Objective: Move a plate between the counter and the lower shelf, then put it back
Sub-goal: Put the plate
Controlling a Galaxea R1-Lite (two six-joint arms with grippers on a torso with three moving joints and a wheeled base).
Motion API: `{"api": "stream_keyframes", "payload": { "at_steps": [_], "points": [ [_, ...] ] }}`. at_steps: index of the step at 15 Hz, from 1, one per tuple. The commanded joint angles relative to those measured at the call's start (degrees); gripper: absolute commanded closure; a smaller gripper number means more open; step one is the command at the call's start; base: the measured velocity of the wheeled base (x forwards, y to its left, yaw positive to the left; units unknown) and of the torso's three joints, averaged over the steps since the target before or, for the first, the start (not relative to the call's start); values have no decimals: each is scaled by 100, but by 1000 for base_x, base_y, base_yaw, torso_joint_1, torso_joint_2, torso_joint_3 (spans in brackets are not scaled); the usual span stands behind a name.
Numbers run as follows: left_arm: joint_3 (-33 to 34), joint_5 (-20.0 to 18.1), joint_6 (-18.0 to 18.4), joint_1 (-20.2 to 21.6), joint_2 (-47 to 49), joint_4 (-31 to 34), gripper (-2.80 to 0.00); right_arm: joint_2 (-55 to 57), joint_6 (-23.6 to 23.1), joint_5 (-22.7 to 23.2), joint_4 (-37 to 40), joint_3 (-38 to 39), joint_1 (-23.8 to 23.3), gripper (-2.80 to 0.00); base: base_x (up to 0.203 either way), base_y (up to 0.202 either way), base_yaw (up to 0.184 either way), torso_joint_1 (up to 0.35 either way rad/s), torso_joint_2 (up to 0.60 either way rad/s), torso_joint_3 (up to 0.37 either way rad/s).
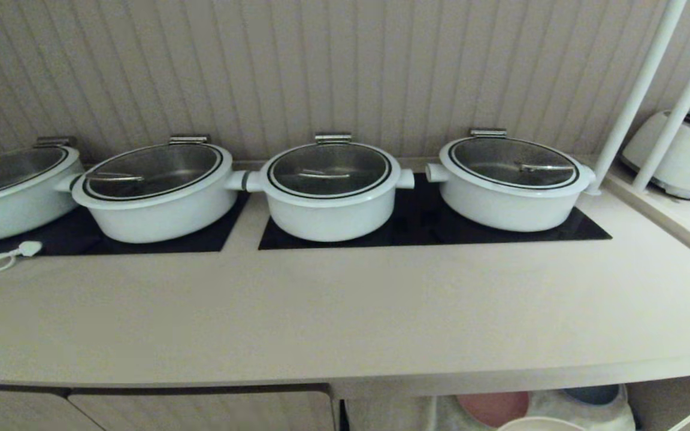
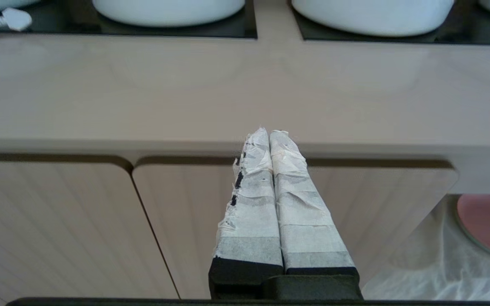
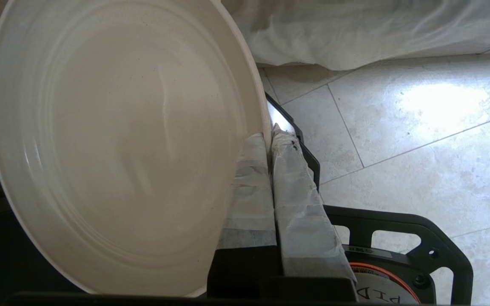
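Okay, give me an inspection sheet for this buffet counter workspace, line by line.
Surface: the counter is beige with black glass panels; its front strip is bare.
Job's things: the plate is cream and held by its rim above the tiled floor; the lower shelf is draped in whitish cloth.
Clutter: four lidded white pots on the panels; a pink plate and a blue one on the shelf.
End effectors: right end effector shut on the plate's rim; left end effector shut, empty, before the cupboard doors.
Cables: white plug and cord at the counter's left.
Surroundings: ribbed wall, white poles, toaster at right.
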Motion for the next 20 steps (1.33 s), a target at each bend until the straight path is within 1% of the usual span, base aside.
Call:
{"api": "stream_keyframes", "payload": {
  "at_steps": [1, 12, 20],
  "points": [
    [0, 2, -3, 0, -2, -2, 0, 6, 19, -5, 1, 0, 1, 0, 0, 0, 0, 155, -330, -176],
    [0, 2, -3, 0, -2, -2, 0, -56, 10, -31, 19, -53, -6, 0, 0, 0, 0, 158, -319, -163],
    [0, 2, -3, 0, -2, -2, 0, -144, 10, -49, 54, -53, -6, 0, 0, 0, 0, 101, -199, -103]
  ]
}}
